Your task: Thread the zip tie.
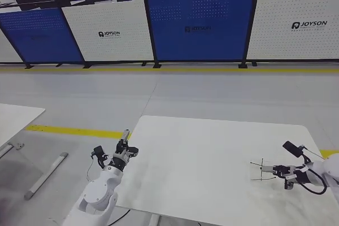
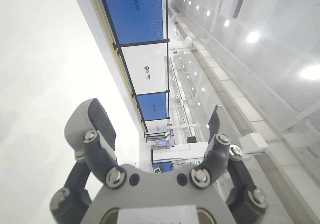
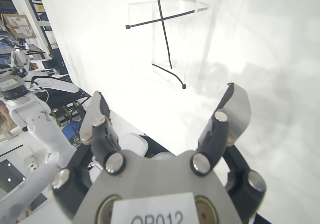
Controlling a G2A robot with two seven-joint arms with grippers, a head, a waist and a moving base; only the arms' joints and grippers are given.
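Two black zip ties lie crossed on top of a clear plastic block [image 3: 200, 42]: one long zip tie [image 3: 163, 27] and a second zip tie [image 3: 145, 23] across it. A third, curved zip tie [image 3: 172, 75] rests on the table at the block's foot. In the top view the zip ties [image 1: 261, 170] sit near the table's right end. My right gripper [image 3: 166, 95] [image 1: 277, 168] is open, a short way back from the block, with nothing between its fingers. My left gripper [image 2: 156, 106] [image 1: 124, 139] is open and empty at the table's left edge, far from the ties.
The white table [image 1: 214, 152] is bare between the two arms. Blue and white pegboard panels [image 1: 198, 28] stand behind a yellow floor line. Another white table [image 1: 5, 121] stands off to the left.
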